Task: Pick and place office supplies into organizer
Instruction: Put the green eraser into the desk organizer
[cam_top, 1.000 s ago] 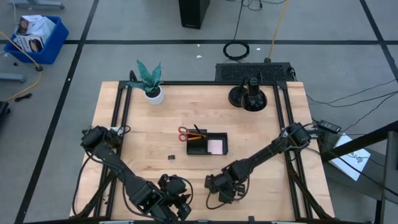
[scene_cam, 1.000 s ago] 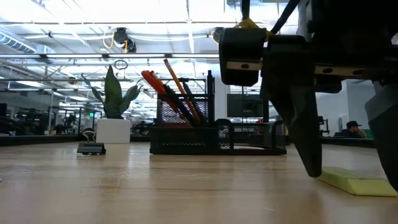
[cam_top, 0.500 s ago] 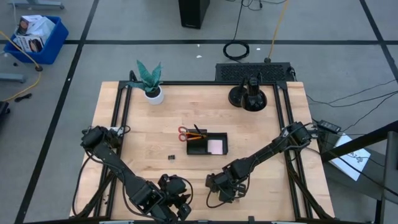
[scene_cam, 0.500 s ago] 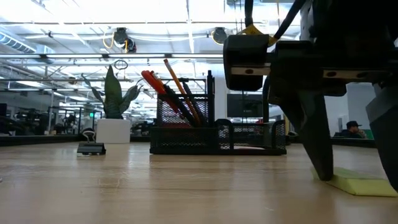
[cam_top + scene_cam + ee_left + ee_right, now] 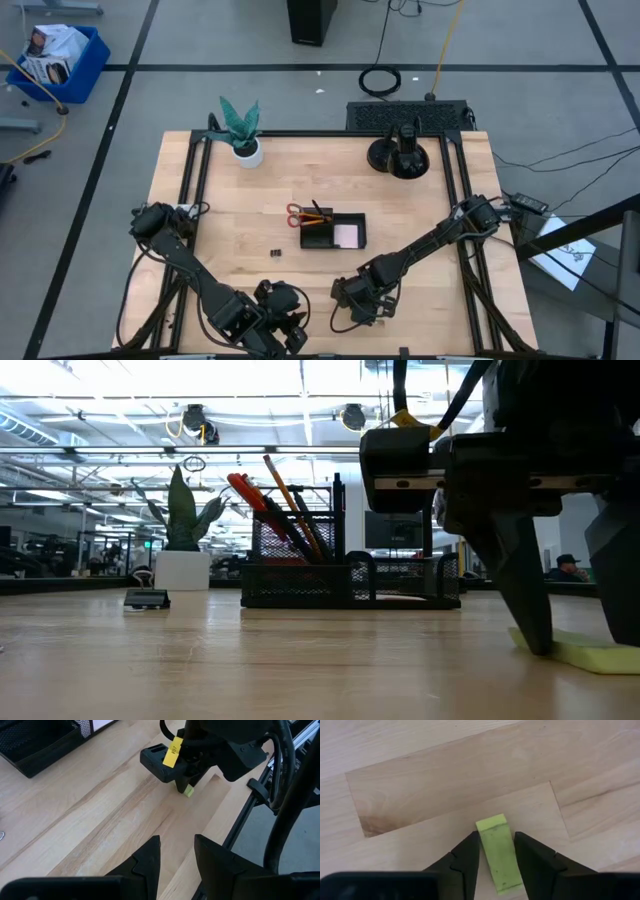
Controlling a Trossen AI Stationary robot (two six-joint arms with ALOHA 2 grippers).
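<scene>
Inside the organizer (image 5: 333, 231), pencils (image 5: 318, 213), scissors (image 5: 297, 214) and sticky-note pad (image 5: 346, 235)

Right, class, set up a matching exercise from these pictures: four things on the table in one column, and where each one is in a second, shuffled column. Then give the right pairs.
Things
1. yellow-green piece
2. scissors
3. potted plant
4. binder clip

Places
A. on the wood just left of the organizer
B. far left corner of the table
C. between the right gripper's fingers, near edge
D. standing in the organizer's left end

Pairs: 1-C, 2-D, 3-B, 4-A
</scene>
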